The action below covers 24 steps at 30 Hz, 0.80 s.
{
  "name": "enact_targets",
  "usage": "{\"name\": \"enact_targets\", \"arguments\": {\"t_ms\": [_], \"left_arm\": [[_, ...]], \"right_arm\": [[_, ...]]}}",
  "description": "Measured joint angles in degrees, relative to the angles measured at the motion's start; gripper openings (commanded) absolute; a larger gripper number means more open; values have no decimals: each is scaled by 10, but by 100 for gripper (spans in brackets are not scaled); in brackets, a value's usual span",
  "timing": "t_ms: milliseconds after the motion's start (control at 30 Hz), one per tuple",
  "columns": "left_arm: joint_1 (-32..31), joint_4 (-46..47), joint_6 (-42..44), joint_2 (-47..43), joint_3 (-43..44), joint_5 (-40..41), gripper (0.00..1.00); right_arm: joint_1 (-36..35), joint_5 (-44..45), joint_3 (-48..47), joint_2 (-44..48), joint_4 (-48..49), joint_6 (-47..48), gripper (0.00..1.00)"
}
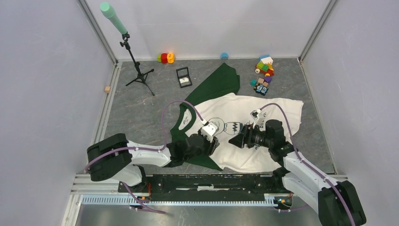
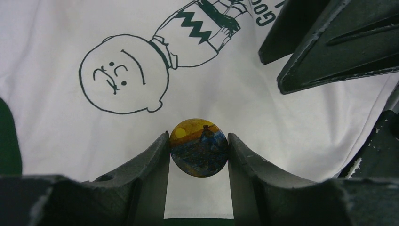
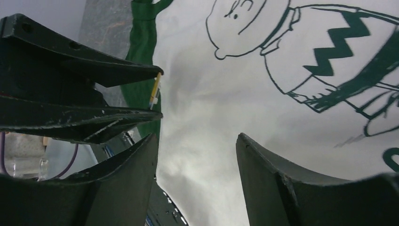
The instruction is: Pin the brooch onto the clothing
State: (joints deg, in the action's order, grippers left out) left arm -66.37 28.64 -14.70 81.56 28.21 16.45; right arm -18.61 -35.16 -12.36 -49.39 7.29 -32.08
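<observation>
Brooch [image 2: 199, 148]: lower centre of frame, clamped in the left gripper [image 2: 198, 137], over the white shirt [image 2: 282, 127]. Right gripper [image 3: 196, 141]: jaws wide apart, empty, above the shirt.

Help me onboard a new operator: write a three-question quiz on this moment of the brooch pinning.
1. True or false: the brooch lies loose on the T-shirt.
2. The right gripper is: A) shut on the brooch, B) open and empty, C) shut on the T-shirt.
3. In the left wrist view, which part of the print shows just above the brooch?

Key
1. False: the left gripper is shut on it, one finger on each side.
2. B.
3. The cartoon boy's head.
</observation>
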Motion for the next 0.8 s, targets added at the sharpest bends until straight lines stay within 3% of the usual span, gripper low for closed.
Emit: {"name": "enact_targets", "arguments": {"t_ms": [533,800], "left_arm": [[-70,83,52,47,0,50,39],[-96,96,52,56,0,62,38]], "right_arm": [[-71,-7,0,-59,81,-60,56],[-106,-7,0,-93,116,-74,46]]}}
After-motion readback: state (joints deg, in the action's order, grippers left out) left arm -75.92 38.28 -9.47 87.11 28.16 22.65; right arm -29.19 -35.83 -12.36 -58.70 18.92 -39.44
